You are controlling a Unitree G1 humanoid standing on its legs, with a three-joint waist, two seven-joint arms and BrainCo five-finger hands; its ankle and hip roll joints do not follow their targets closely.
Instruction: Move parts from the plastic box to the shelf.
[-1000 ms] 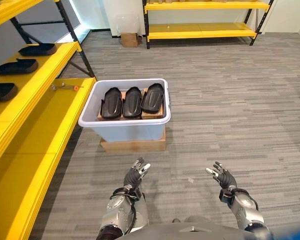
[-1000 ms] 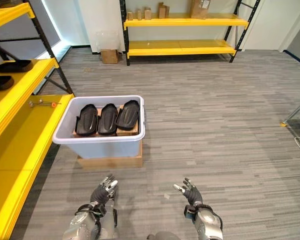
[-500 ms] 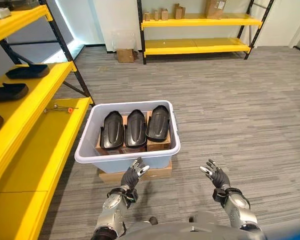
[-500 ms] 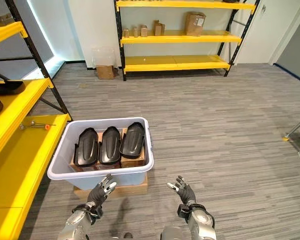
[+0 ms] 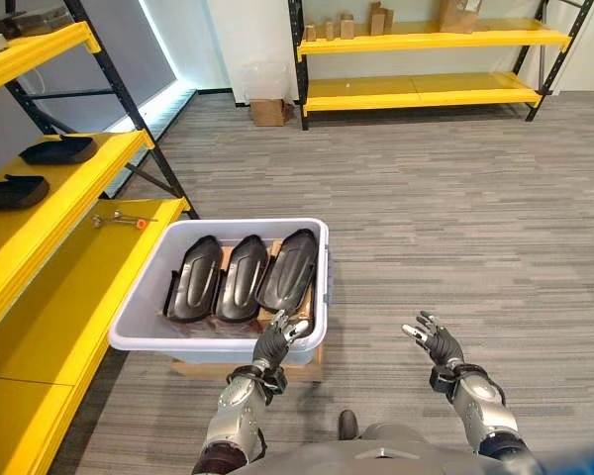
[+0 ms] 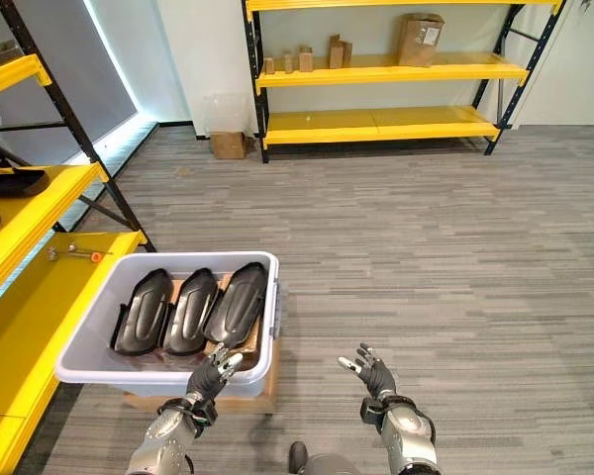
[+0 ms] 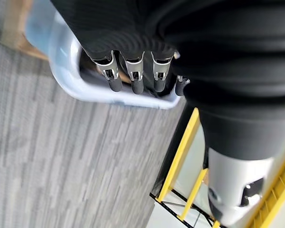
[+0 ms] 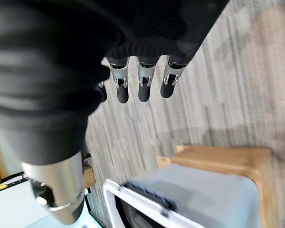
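A pale grey plastic box (image 5: 139, 327) stands on a wooden block on the floor, holding three black moulded parts (image 5: 240, 275) side by side. My left hand (image 5: 275, 346) hovers at the box's near right corner, fingers relaxed and holding nothing. My right hand (image 5: 438, 348) is open over bare carpet to the right of the box. The yellow shelf (image 5: 74, 287) runs along the left; three similar black parts (image 5: 10, 190) lie on its middle level. The box's rim (image 7: 69, 71) shows past my left fingers (image 7: 135, 80), and its corner (image 8: 142, 197) lies beyond my right fingers (image 8: 143, 85).
A small tool with an orange tip (image 5: 119, 222) lies on the lower shelf level. A second yellow rack (image 5: 421, 89) with cardboard boxes stands at the far wall, and a small carton (image 5: 268, 111) sits on the floor beside it. Grey carpet stretches to the right.
The camera has moved closer and shifted, so the box now sits lower left, right in front of my left hand. Both hands stay open and hold nothing.
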